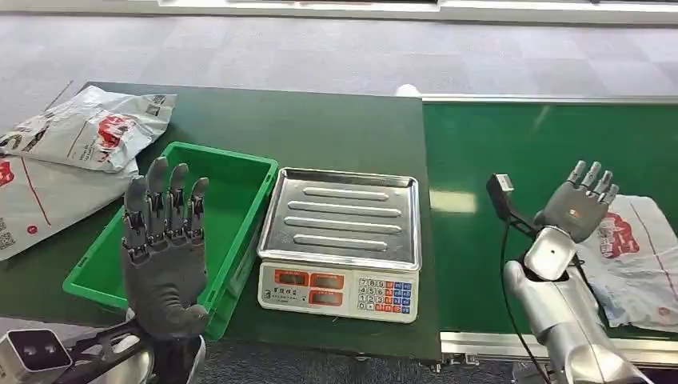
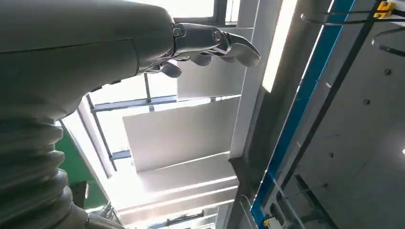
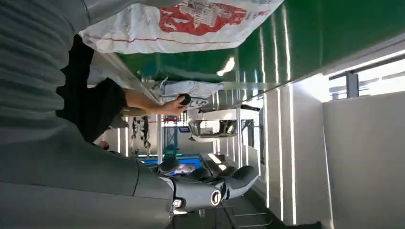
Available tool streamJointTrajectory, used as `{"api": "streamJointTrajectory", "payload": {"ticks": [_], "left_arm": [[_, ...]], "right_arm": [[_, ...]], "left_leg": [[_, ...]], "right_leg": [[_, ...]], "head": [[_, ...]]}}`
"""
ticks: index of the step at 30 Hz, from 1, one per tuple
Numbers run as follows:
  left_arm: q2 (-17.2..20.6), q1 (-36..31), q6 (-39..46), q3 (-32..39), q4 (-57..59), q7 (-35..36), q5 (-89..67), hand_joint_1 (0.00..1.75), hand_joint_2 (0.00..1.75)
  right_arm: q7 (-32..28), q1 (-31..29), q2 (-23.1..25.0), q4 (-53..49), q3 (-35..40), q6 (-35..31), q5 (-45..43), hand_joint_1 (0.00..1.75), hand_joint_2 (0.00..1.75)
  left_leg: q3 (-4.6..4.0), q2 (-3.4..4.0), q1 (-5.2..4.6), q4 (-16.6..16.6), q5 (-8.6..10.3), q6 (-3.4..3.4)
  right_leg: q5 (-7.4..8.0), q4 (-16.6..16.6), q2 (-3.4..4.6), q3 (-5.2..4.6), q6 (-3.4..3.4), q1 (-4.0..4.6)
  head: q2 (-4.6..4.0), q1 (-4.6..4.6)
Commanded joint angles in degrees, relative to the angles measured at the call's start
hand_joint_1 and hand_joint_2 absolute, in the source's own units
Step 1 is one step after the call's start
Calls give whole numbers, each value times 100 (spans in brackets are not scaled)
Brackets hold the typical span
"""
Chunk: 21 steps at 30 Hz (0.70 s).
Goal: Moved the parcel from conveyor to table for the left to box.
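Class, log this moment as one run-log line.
left hand: open, raised over green bin | right hand: open, beside parcel on conveyor | scale: empty

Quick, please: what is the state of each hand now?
Left hand: open, holding nothing.
Right hand: open, above the white plastic parcel, holding nothing.

Plastic, steel and belt under bright light

The parcel (image 1: 640, 256) on the conveyor (image 1: 512, 160) is a thin, glossy white plastic mailer, crinkled, with red print; the belt is smooth green and catches glare. The scale (image 1: 342, 240) carries a ribbed, brushed metal tray over a pale plastic base. The bin (image 1: 232, 200) is shiny green plastic (moulded walls), standing on a matt dark green table (image 1: 320, 128). The floor (image 1: 320, 48) is grey carpet.
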Motion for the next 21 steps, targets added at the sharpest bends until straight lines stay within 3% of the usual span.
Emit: {"api": "streamJointTrajectory", "payload": {"ticks": [1, 6, 14, 19, 21], "left_arm": [[147, -52, 47, 160, 129, 26, -21, 0, 175], [169, -199, 56, 121, 266, 48, -22, 0, 175], [188, -252, 116, 151, 423, 19, 5, 0, 175], [192, -261, 114, 157, 431, 19, 10, 0, 175], [171, -269, 59, 191, 417, 19, 21, 0, 175]], "right_arm": [[488, -512, 84, 1279, -799, 435, 2, 0, 175], [287, -665, 169, 1890, -1620, 1452, 2, 0, 175], [151, -980, -453, 2573, -2008, 1634, 2, 0, 175], [143, -964, -444, 2575, -2017, 1613, 2, 0, 175], [188, -1150, -511, 2785, -2170, 2317, -43, 0, 175]], "left_leg": [[20, 10, -1, -12, -1, 1], [12, 5, -2, -6, 0, 3], [9, -5, -7, -4, 1, 9], [14, 6, -3, -7, -3, 12], [16, 12, -4, -7, -6, 15]], "right_leg": [[2, -13, 8, 17, -4, 0], [0, -6, 1, 11, -1, -4], [-4, -1, -9, 7, 2, -15], [-1, -7, -2, 12, 3, -17], [1, -7, 6, 10, 4, -18]], "head": [[0, 0], [0, 0], [0, 0], [0, 0], [0, 0]]}}
